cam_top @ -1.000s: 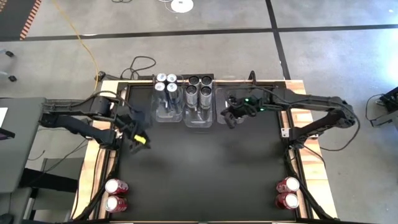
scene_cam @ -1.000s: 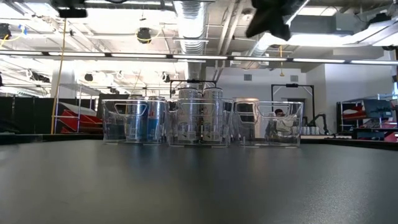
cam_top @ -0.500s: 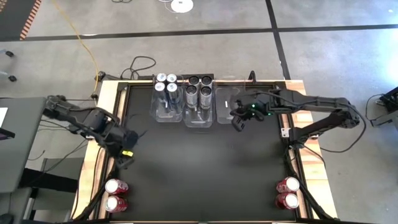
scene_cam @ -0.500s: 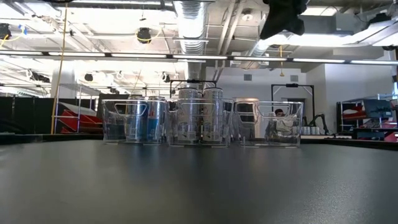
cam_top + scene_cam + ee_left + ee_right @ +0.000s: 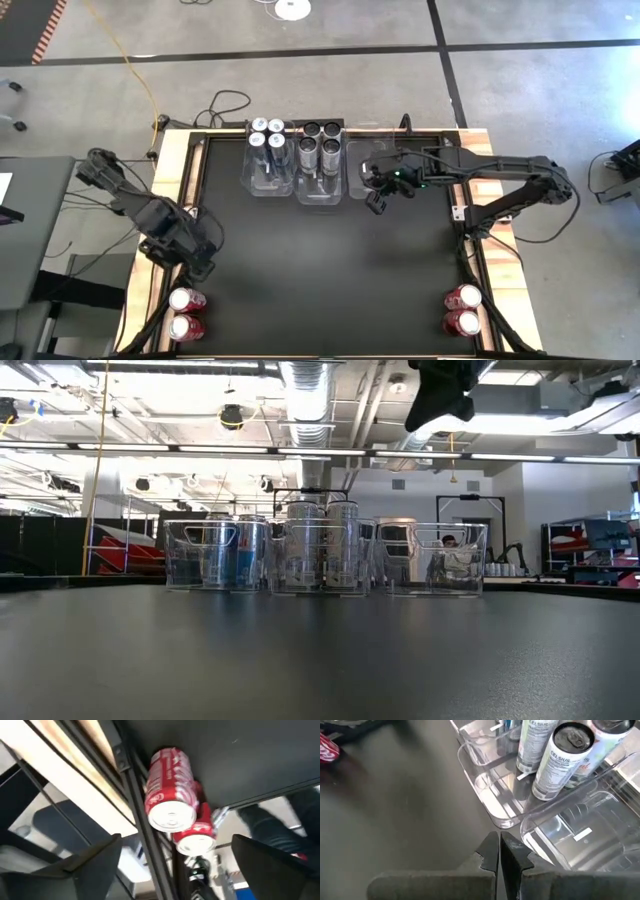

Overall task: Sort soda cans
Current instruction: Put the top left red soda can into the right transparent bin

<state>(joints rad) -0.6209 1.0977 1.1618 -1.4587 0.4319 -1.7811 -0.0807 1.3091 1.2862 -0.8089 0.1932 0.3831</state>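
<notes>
Two red soda cans stand at the near left corner, and my left gripper hovers just beyond them. It is open, and the left wrist view looks between its fingers at both red cans. Two more red cans stand at the near right corner. Blue-silver cans stand in the left clear bin and dark-topped silver-white cans in the middle bin. My right gripper is shut, above the table at the near end of the empty right bin.
The three clear bins stand side by side at the far edge. A dark table frame rail runs next to the left red cans. The black mat's middle is bare.
My left gripper has swung from the table's left side toward the near edge, turning as it went, and now points at the red cans in the near left corner. My right gripper drifted a little to the right and back, staying by the empty bin.
</notes>
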